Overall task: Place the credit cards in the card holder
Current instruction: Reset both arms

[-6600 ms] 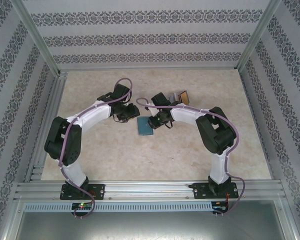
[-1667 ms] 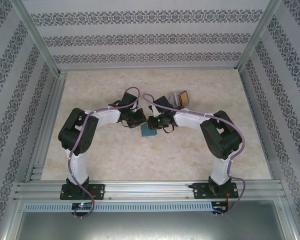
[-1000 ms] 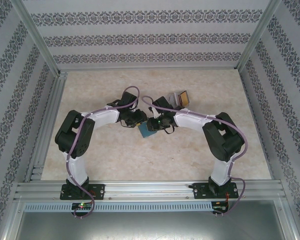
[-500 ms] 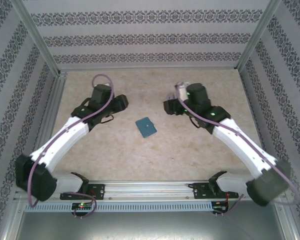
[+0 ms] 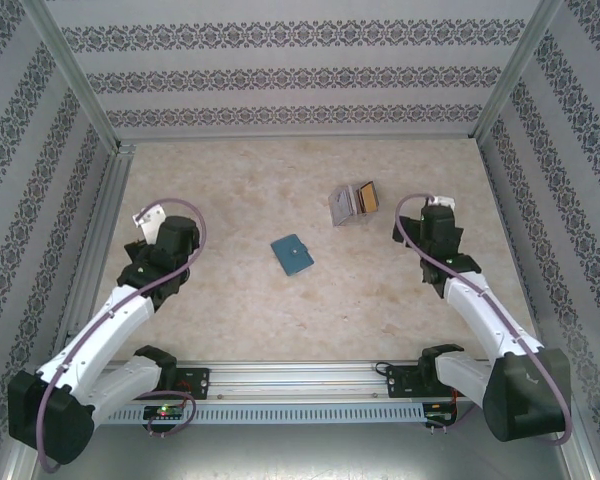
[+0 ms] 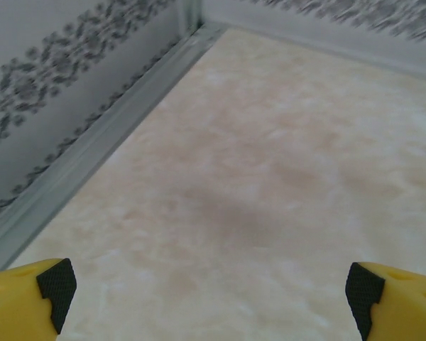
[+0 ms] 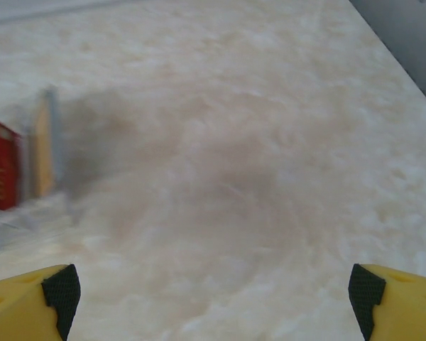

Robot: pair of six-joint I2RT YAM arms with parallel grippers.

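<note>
My left pincer (image 6: 209, 295) is spread wide, its yellow black-padded fingertips (image 6: 53, 288) at the lower corners of the wrist view. Nothing but marbled beige counter (image 6: 255, 177) lies between them, and the aluminium side rail (image 6: 92, 153) runs close by on the left. My right pincer (image 7: 213, 291) is spread just as wide and holds nothing. Ahead of it and to the left, blurred, a dark red plastic card (image 7: 0, 174) and an orange-yellow card (image 7: 42, 150) stand upright in the grey see-through card stand (image 5: 342, 208). From above, the small flat teal-blue wallet (image 5: 294, 254) lies closed on the counter between the two arms, well apart from both pincers and near the stand, on my side of it.
</note>
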